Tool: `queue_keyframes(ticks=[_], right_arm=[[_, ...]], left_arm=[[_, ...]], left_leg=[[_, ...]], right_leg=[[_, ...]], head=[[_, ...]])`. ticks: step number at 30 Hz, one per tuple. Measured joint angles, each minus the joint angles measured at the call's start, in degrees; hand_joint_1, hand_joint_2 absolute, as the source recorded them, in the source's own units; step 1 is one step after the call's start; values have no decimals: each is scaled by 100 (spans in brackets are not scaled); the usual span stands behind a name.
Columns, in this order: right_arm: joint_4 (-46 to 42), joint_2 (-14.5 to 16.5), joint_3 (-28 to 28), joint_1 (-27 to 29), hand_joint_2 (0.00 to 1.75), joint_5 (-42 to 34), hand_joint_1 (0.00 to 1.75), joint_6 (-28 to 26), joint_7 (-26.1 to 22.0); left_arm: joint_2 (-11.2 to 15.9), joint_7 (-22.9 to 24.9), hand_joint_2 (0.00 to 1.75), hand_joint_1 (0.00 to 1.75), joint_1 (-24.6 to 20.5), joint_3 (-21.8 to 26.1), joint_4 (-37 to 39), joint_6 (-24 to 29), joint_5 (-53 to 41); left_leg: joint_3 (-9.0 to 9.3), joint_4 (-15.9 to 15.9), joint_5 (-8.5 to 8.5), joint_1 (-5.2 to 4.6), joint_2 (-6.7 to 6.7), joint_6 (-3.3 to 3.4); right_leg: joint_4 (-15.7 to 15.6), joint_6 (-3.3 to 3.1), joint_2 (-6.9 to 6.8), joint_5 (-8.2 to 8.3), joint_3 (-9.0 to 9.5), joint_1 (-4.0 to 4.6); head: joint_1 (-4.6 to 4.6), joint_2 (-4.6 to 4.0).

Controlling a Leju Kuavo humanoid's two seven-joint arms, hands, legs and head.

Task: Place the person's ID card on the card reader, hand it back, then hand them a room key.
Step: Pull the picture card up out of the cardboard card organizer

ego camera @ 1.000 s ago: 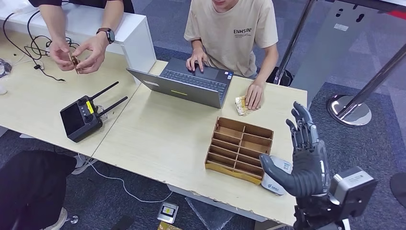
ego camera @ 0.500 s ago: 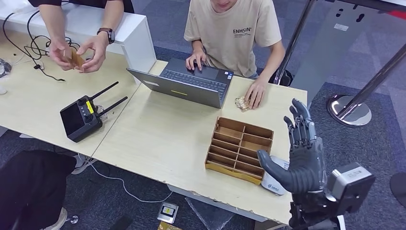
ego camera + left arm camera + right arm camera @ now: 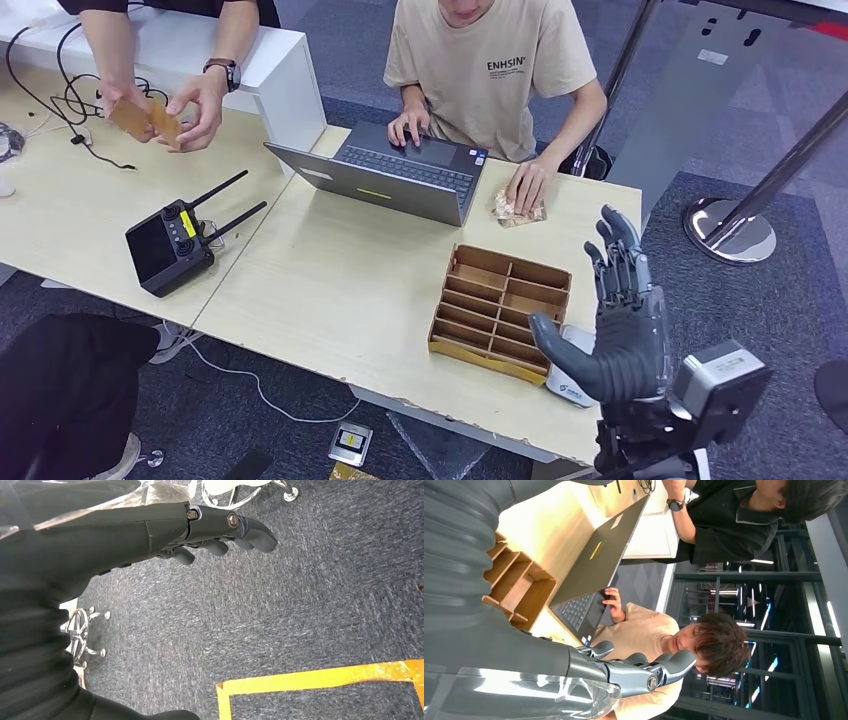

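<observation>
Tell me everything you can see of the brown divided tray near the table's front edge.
The divided tray looks like brown cardboard or thin wood: a shallow rectangular box with inner walls forming several narrow slots and a few wider ones. The compartments look empty. It lies flat on the pale table, slightly skewed, near the front edge. A white device lies beside its near right corner. The right robot hand is raised beside it, not touching.

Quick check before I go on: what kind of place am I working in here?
Probably an office or lab mocked up as a reception desk: wooden tables on grey carpet, a person at a laptop, a divided cardboard tray, a white card reader, and a remote controller.
</observation>
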Motion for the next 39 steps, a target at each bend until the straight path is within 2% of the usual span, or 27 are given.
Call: queue_keyframes(ticks=[18,39], right_arm=[[76,10,-13,1,175,-218,0,-116,-13],[146,-28,-17,3,175,-522,0,52,-63]], left_arm=[[25,60,175,0,5,-9,0,-27,-22],[7,132,175,0,12,-13,0,54,124]], left_leg=[[3,0,0,0,0,0],[2,0,0,0,0,0]], right_leg=[[0,0,0,0,0,0],[0,0,1,0,1,0]], head=[[1,0],[-1,0]])
